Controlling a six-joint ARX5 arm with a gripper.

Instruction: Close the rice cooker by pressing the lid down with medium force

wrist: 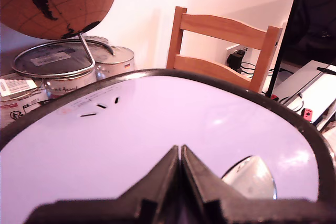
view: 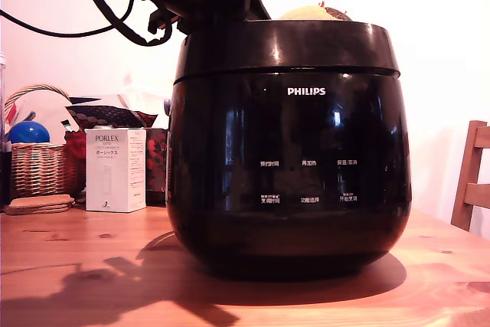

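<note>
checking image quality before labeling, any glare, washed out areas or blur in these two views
Exterior view: the wall behind is overexposed, the rice cooker shows small window-like glints, and it casts a dark shadow on the table. Wrist view: the lid reflects so brightly it looks white-lilac, and the gripper fingertips are near and soft, edges bowed by the lens.

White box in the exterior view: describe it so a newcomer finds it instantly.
Start at the big black rice cooker on the wooden table. To its left in the exterior view, an upright white box labelled PORLEX stands beside a wicker basket, the only plain white carton there.
</note>
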